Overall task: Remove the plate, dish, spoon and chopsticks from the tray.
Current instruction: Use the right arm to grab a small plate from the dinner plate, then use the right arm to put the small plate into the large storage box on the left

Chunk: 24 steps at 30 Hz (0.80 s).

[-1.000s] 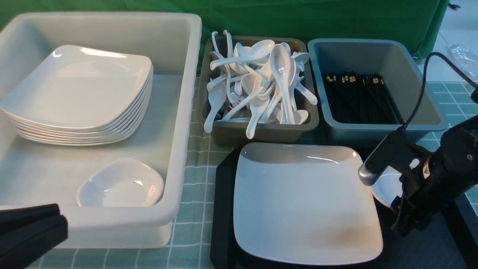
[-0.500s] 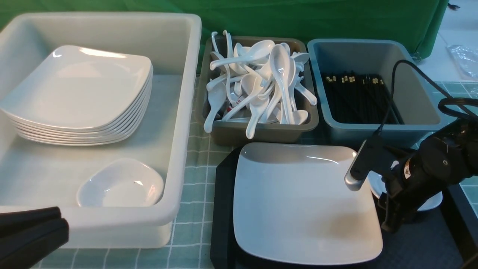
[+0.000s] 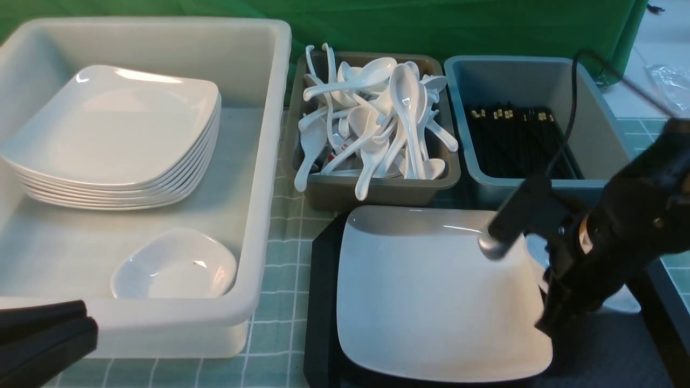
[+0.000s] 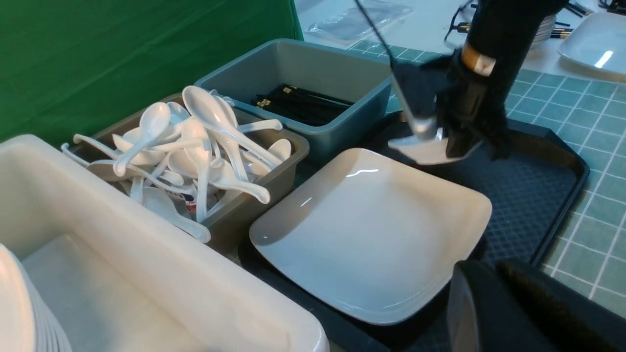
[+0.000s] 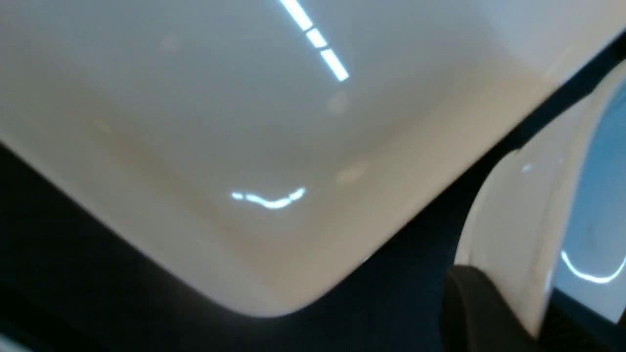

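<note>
The large white square plate (image 3: 431,291) lies on the black tray (image 3: 321,302); it also shows in the left wrist view (image 4: 371,230) and the right wrist view (image 5: 244,122). My right gripper (image 3: 550,323) is shut on the rim of a small white dish (image 4: 420,149), holding it tilted just above the tray beside the plate's right edge. The dish fills the edge of the right wrist view (image 5: 528,205). My left gripper (image 3: 81,323) is shut and empty at the near left. No loose spoon or chopsticks show on the tray.
A big white tub (image 3: 264,161) at left holds a stack of plates (image 3: 113,134) and a small dish (image 3: 175,264). A brown tub (image 3: 377,188) of white spoons and a blue-grey tub (image 3: 539,186) of black chopsticks stand behind the tray.
My right gripper has moved left and up and has shut on the small dish at the plate's right edge. The left gripper has not moved.
</note>
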{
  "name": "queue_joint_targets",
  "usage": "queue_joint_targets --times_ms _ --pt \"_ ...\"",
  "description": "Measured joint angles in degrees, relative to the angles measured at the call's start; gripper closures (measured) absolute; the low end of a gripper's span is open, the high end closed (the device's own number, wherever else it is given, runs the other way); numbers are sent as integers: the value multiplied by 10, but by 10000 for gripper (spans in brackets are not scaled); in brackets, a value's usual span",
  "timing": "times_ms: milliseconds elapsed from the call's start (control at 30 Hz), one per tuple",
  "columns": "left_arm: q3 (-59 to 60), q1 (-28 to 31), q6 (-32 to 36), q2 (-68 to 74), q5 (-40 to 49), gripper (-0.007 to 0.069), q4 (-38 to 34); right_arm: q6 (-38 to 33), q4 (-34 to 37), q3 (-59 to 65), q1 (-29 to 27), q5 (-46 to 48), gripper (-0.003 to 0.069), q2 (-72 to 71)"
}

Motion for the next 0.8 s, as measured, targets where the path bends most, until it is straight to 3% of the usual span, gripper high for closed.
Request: queue_joint_targets --times_ms 67,200,233,300,367,433,533,800 --pt "0 0 -1 0 -1 607 6 23 0 -30 20 25 597 -16" --pt "0 0 -27 0 -3 607 31 62 3 -209 132 97 597 -29" --pt "0 0 -29 0 -3 607 31 62 4 -216 137 97 597 -29" --pt "-7 0 -77 0 10 607 81 44 33 -318 200 91 597 12" --pt "-14 0 -104 0 17 607 110 29 50 -363 224 85 597 41" --pt "-43 0 -184 -3 45 607 202 -13 102 -457 263 80 597 119" --pt "-67 0 -234 -16 84 607 281 -42 127 -547 285 81 597 213" --pt "-77 0 -265 -76 154 607 313 -71 131 -733 291 103 598 421"
